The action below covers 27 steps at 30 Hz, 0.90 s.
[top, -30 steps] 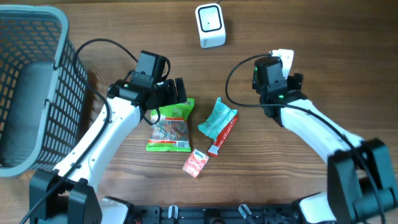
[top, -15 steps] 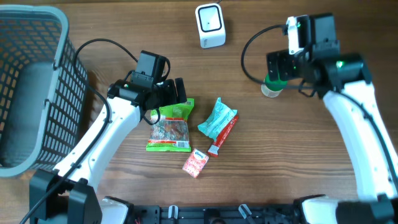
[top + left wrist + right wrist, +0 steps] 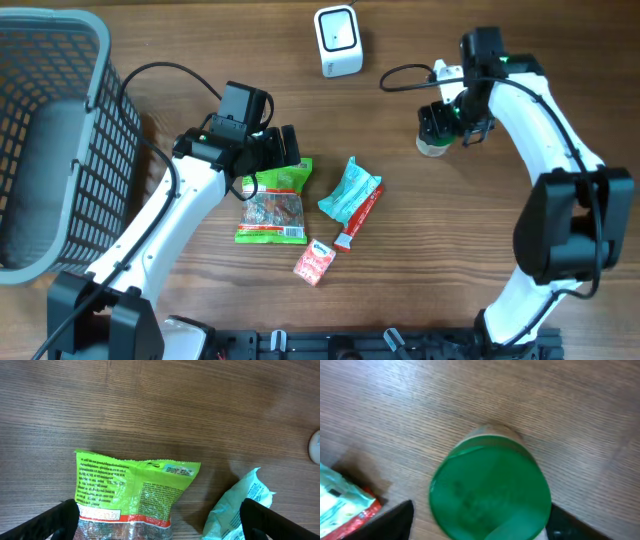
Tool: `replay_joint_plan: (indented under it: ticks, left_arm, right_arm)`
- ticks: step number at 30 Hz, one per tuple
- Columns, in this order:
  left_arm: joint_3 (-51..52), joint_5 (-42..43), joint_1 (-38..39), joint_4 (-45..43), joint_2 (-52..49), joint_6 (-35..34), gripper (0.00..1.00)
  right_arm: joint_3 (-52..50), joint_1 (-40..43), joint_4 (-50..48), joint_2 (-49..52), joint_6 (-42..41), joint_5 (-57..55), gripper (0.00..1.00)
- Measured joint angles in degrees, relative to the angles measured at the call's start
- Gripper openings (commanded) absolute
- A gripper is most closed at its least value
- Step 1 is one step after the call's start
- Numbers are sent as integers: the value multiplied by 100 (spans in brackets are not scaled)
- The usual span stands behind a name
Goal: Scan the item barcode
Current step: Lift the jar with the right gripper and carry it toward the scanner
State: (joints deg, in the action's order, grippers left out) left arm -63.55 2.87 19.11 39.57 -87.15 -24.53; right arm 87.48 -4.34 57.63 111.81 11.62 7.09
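The right claw (image 3: 485, 522) stood spread astride the green-lidded tub (image 3: 432, 145) on the table (image 3: 420, 270), so it likely needed to centre, sink lower and close evenly; the left claw (image 3: 283, 150) gaped idle.

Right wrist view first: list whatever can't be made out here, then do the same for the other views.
- Right wrist: the green-lidded container shows only its lid. Its sides and any barcode are hidden beneath the lid.
- Overhead: the right tool covers most of that container.
- Left wrist: the green snack bag and the teal packet are cut off by the bottom edge, and their print is too small to read.
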Motion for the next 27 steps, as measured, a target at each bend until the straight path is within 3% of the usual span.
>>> replay_joint_plan:
  ticks: [5, 10, 17, 23, 27]
  left_arm:
    - [0, 0, 0, 4, 0, 0, 100]
    - [0, 0, 0, 2, 0, 0, 100]
    - [0, 0, 0, 2, 0, 0, 100]
    - [0, 0, 0, 4, 0, 0, 100]
    - [0, 0, 0, 2, 0, 0, 100]
  right_arm:
    - [0, 0, -7, 66, -114, 22, 71]
    - [0, 0, 109, 66, -898, 22, 69]
    - [4, -39, 468, 72, -1764, 63, 100]
    - [4, -39, 166, 72, -1386, 57, 99]
    - [4, -39, 164, 72, -1211, 33, 91]
